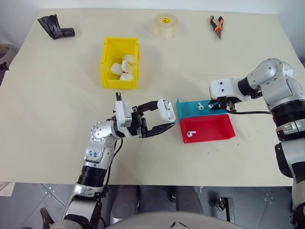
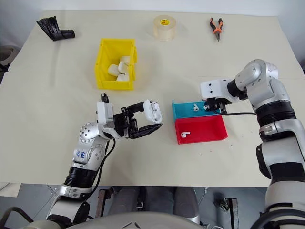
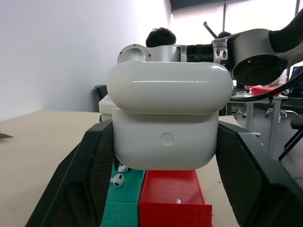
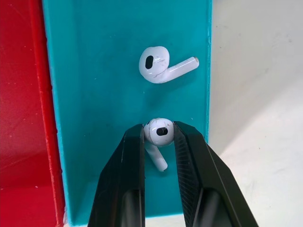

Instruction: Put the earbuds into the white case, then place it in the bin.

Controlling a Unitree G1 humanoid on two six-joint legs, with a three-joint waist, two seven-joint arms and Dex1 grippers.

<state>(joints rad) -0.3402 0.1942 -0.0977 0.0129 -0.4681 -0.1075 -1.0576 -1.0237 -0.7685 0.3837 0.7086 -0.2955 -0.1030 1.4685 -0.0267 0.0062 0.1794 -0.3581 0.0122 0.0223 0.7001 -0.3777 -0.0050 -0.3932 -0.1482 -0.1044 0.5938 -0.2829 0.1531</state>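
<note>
Holding the case (image 1: 165,109) mid-frame, the left gripper (image 1: 161,117) is clamped on its sides, lid open; the bin (image 1: 107,64) sits upper left. In the right wrist view, the right gripper (image 4: 161,131) pinches an earbud (image 4: 158,133) by its head, low in the blue tray (image 4: 94,94). Light, glossy, likely slippery; grip gently.

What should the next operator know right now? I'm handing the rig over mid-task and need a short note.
Left gripper: shut on the white case, lid open, held above the table beside the trays.
Right gripper: down in the blue tray, fingers closed around one earbud, not yet lifted.
Second earbud lies loose in the blue tray; a third earbud lies in the red tray.
The yellow bin already holds several white cases.
Done: case picked up and opened.
Left: load the earbuds, close the case, put it in the bin.
</note>
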